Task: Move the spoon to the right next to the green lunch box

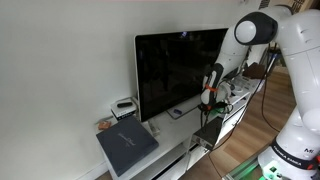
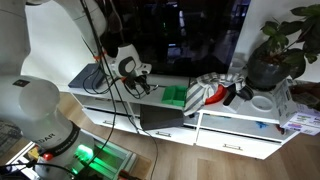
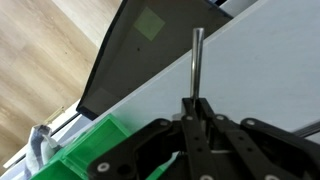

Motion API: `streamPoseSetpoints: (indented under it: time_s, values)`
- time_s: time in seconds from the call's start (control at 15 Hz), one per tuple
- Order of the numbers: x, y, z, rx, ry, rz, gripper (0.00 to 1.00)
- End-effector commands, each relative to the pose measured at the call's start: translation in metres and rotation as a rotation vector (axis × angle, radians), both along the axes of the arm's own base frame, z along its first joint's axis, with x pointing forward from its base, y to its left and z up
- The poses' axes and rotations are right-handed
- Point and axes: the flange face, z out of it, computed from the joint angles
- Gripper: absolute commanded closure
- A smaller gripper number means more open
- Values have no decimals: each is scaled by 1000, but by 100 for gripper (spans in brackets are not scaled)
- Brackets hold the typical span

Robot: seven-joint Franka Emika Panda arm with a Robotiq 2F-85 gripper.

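In the wrist view my gripper point(image 3: 196, 108) is shut on the metal spoon point(image 3: 197, 62), whose thin handle sticks out beyond the fingertips over the white cabinet top point(image 3: 250, 70). The green lunch box point(image 3: 95, 148) lies close beside the fingers at the lower left. In both exterior views the gripper point(image 1: 208, 98) point(image 2: 138, 76) hangs just above the cabinet in front of the TV. The green lunch box point(image 2: 175, 96) sits a little to one side of it. The spoon is too small to make out in the exterior views.
A black TV screen point(image 1: 180, 65) stands right behind the gripper. A dark flat box sticks out from under the cabinet top. A grey and white cloth point(image 2: 210, 90), a potted plant point(image 2: 272, 55) and cables point(image 2: 100, 75) also sit on the cabinet.
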Motion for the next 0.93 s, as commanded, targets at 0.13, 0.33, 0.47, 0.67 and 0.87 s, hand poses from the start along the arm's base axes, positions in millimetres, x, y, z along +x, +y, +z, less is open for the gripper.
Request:
streamPoseSetpoints:
  time_s: [0.13, 0.33, 0.47, 0.67, 0.87]
  values:
    - [24, -22, 17, 32, -45, 98, 98]
    - [23, -23, 10, 16, -41, 89, 91]
    - [25, -23, 11, 19, -45, 93, 91]
    - [29, -22, 9, 30, -49, 103, 98]
    - [37, -23, 7, 50, -57, 111, 98]
